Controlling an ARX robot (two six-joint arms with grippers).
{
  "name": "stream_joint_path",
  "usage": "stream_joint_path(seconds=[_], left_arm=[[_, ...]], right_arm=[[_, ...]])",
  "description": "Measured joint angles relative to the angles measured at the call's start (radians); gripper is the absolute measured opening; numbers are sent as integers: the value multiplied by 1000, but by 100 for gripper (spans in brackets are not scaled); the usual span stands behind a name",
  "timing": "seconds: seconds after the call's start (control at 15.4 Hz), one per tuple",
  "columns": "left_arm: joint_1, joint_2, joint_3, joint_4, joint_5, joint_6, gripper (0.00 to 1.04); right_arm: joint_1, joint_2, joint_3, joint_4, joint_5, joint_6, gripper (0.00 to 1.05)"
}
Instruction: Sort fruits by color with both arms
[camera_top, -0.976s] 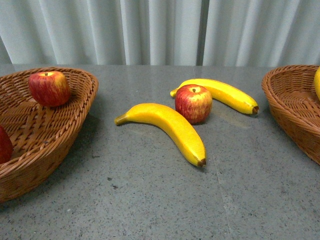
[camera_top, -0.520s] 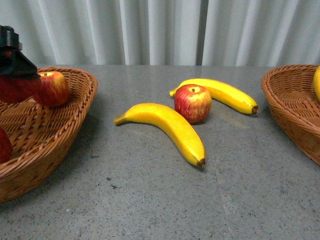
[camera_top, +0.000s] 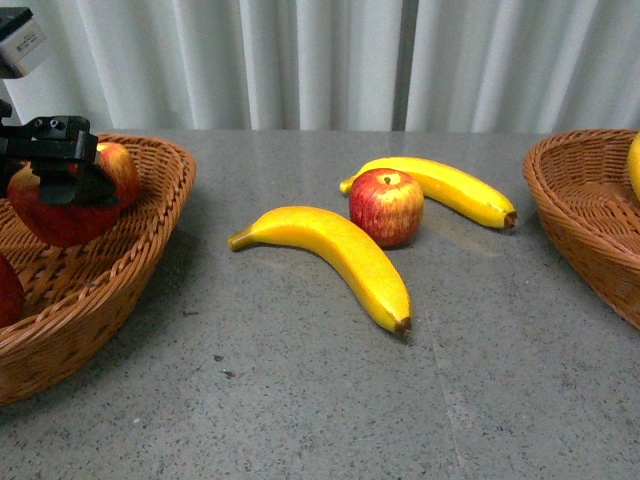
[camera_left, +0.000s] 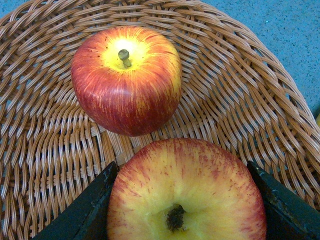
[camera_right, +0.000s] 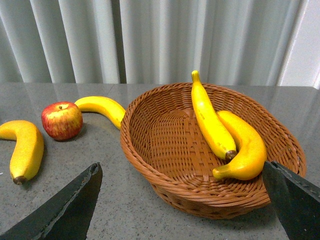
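Note:
My left gripper (camera_top: 58, 172) is opening to let go of a red apple (camera_top: 55, 215) in the left wicker basket (camera_top: 150, 235). In the left wrist view this apple (camera_left: 185, 195) fills the gap between the black fingers (camera_left: 92, 202), just in front of another apple (camera_left: 126, 80) lying in the basket. On the table lie a third red apple (camera_top: 386, 205) and two yellow bananas (camera_top: 335, 250) (camera_top: 450, 188). My right gripper (camera_right: 180, 205) is open and empty, in front of the right basket (camera_right: 170, 175), which holds two bananas (camera_right: 210, 115) (camera_right: 245, 145).
Part of one more apple (camera_top: 8, 290) shows at the left basket's near edge. The right basket (camera_top: 590, 215) stands at the table's right side. A pale curtain hangs behind the grey table (camera_top: 300, 400).
The left gripper with its apple came into view from the left and has moved down and to the right over the left basket. The fruits on the table have not moved.

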Motion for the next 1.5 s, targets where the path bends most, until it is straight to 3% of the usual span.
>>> stream_joint_path(seconds=[0.2, 0.39, 0.59, 0.78, 0.91, 1.5], left_arm=[[-18, -44, -22, 15, -5, 20, 100], [-54, -208, -42, 28, 3, 35, 98], [-165, -291, -9, 16, 8, 38, 98], [-341, -146, 109, 18, -37, 29, 98], [-411, -16, 206, 16, -64, 22, 98], [-438, 291, 480, -72, -76, -26, 98]], right_arm=[[0, 0, 0, 0, 0, 0, 98], [0, 0, 0, 0, 0, 0, 98], [0, 0, 0, 0, 0, 0, 98], [0, 0, 0, 0, 0, 0, 98], [0, 0, 0, 0, 0, 0, 98], [0, 0, 0, 0, 0, 0, 98]])
